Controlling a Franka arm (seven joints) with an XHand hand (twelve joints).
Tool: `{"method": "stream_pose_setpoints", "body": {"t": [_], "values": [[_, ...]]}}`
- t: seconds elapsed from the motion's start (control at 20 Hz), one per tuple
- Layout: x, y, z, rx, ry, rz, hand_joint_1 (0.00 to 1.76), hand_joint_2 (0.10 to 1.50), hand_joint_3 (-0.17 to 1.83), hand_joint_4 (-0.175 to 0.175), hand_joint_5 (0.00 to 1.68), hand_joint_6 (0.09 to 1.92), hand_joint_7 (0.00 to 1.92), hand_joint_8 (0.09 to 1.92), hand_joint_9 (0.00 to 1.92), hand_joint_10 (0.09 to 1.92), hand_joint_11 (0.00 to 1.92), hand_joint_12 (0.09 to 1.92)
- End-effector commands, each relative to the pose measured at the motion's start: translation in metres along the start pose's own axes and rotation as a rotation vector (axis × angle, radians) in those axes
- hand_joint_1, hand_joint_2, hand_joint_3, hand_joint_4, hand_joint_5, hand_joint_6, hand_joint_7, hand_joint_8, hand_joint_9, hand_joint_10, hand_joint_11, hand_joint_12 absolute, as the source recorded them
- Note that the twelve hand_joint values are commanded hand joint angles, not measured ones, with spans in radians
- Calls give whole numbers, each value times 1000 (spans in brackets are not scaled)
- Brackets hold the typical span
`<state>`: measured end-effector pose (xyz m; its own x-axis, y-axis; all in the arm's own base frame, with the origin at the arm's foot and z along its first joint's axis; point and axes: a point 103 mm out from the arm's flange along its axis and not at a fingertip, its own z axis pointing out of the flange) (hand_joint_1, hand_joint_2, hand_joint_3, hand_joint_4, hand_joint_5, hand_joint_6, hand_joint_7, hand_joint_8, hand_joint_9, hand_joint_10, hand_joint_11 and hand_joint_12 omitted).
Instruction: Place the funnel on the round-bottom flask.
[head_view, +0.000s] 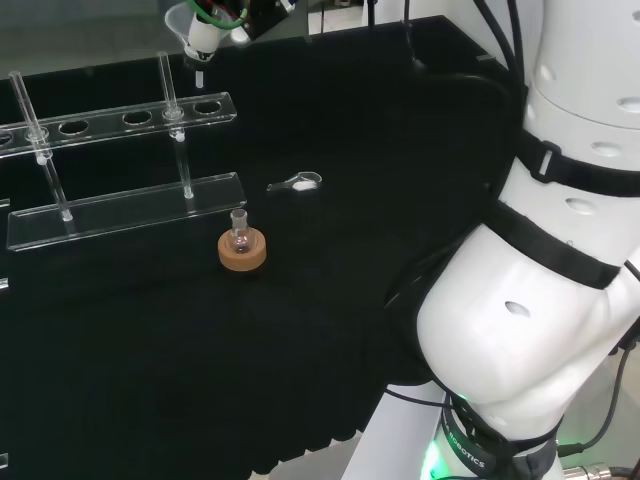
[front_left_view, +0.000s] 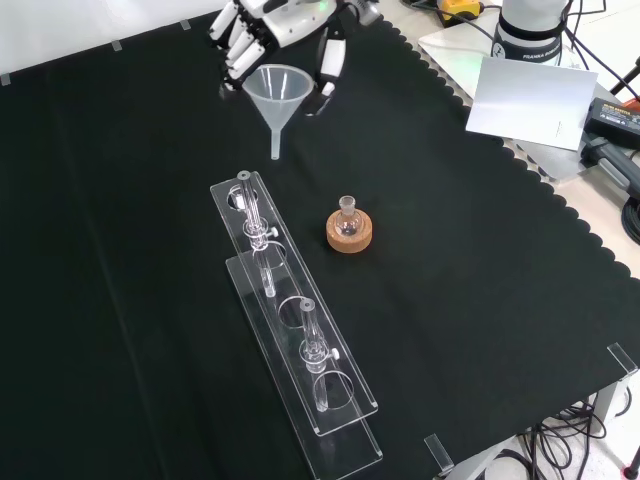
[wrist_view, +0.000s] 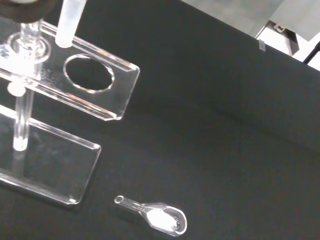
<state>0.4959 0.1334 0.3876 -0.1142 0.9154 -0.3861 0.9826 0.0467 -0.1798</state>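
The hand (front_left_view: 275, 28) grips the funnel (front_left_view: 277, 95) by its rim, fingers curled round the cone, and holds it in the air at the far side of the front view, stem pointing down, well apart from the flask (front_left_view: 348, 212) on its cork ring (front_left_view: 350, 233). To do this well, the stem should stay upright, come in directly over the narrow neck, then descend straight. The black-clothed tabletop (front_left_view: 480, 300) also carries a clear rack (front_left_view: 300, 350) left of the flask.

No text, label or number can be made out on any of the ware.
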Motion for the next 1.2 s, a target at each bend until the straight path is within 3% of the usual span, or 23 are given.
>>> {"method": "stream_pose_setpoints", "body": {"t": [0.05,0.6,1.2], "values": [[5,-54,13,61,-67,81,758,773,460,20,780,734,869,682,1040,429,631,1281],[21,-93,50,131,-69,108,756,771,465,19,774,742,857,683,1038,426,631,1281],[55,-84,97,190,-36,72,756,767,469,18,769,750,853,688,1035,425,630,1281]]}}
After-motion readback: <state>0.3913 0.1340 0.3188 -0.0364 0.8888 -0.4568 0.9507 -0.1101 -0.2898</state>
